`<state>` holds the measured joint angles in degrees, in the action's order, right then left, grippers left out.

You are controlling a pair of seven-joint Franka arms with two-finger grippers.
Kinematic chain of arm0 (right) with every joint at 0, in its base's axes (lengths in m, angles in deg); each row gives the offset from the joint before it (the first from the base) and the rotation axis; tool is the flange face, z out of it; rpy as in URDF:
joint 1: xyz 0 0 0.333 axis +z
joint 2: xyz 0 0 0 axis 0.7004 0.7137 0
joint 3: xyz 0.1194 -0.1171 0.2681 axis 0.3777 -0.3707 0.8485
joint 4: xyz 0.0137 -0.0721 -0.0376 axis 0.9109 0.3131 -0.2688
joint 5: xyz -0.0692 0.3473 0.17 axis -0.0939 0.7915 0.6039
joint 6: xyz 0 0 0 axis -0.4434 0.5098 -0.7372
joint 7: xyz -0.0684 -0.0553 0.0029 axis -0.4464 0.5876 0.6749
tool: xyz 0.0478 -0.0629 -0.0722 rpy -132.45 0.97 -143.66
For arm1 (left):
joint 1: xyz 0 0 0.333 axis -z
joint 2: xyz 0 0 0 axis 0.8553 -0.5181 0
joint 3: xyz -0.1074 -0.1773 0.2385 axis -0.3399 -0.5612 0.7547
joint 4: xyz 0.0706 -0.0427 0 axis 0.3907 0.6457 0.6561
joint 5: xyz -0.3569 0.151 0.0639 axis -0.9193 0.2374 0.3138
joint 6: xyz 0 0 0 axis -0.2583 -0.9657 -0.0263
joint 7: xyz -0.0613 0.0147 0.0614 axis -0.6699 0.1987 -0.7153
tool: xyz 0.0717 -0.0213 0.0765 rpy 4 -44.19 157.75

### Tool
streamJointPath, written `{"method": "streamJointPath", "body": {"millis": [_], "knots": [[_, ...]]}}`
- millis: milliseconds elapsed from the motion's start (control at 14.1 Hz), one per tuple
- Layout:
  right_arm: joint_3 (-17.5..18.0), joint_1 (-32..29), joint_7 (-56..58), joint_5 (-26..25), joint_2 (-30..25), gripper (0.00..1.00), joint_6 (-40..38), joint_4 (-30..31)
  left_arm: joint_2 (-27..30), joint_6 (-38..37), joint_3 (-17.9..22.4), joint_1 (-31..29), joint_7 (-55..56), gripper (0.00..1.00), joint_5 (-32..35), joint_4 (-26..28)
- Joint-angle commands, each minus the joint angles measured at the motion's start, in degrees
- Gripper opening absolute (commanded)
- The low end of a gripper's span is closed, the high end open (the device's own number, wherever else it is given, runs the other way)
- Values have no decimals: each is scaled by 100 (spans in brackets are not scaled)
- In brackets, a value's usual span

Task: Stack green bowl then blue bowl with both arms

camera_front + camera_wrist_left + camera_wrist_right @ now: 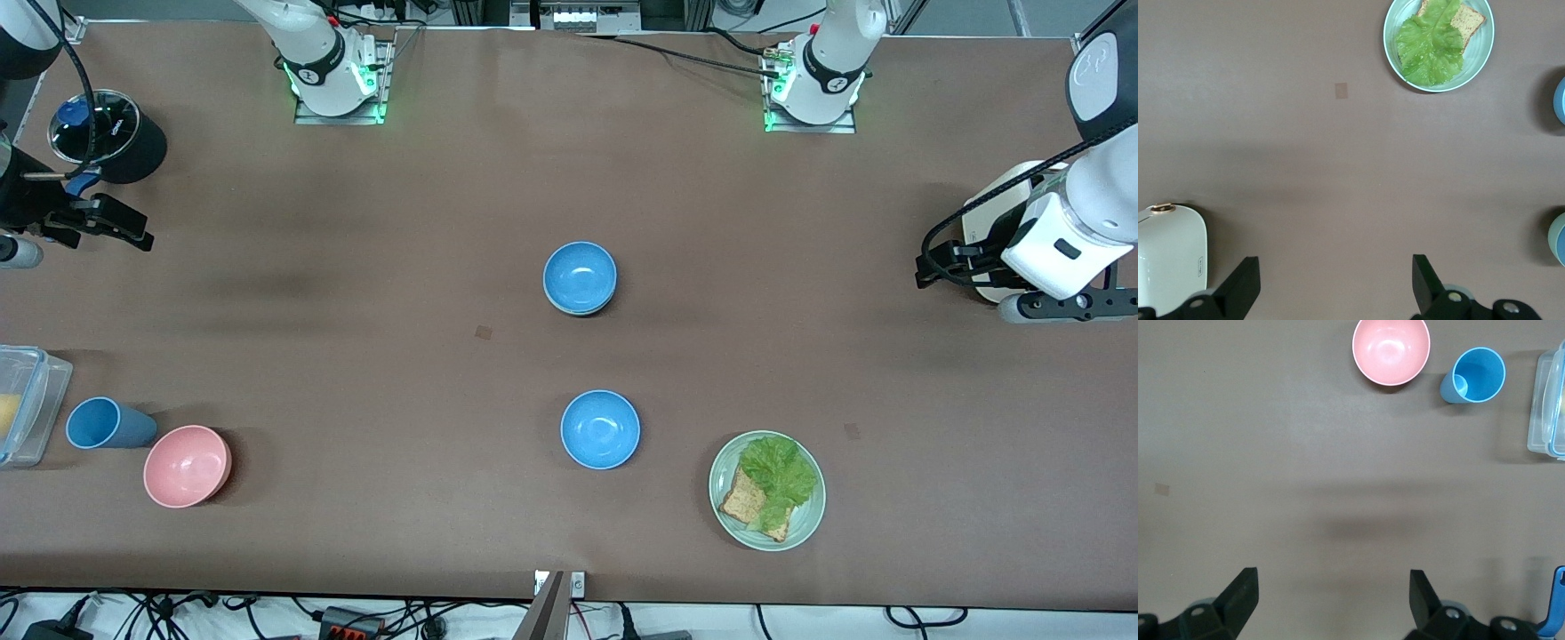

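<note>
A sky-blue bowl (pixel 580 276) sits nested in the pale green bowl (pixel 578 312) at mid-table; only the green rim shows under it, as it also does at the edge of the left wrist view (pixel 1553 235). A second blue bowl (pixel 600 429) stands alone, nearer the front camera; a sliver of it shows in the left wrist view (pixel 1560 100). My left gripper (pixel 929 267) hangs open and empty beside a white toaster at the left arm's end (pixel 1336 287). My right gripper (pixel 133 229) hangs open and empty at the right arm's end (pixel 1333 600).
A green plate (pixel 805 520) with lettuce and toast lies near the front edge (pixel 1475 60). The white toaster (pixel 1005 191) (pixel 1168 260) is by the left gripper. A pink bowl (pixel 187 465) (pixel 1391 350), a blue cup (pixel 102 423) (pixel 1475 375), a clear box (pixel 22 404) (pixel 1548 407) and a black pot (pixel 111 135) stand at the right arm's end.
</note>
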<state>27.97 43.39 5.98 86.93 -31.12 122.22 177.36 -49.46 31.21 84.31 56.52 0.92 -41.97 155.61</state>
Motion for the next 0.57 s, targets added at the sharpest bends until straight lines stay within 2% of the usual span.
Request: {"method": "streamJointPath", "body": {"millis": [0,497], "knots": [[9,10,18,-72,-83,100,-10,33,90,-72,31,26,-130,100,-94,23],[9,10,18,-72,-83,100,7,24,46,-344,31,26,-121,100,-112,-108]]}}
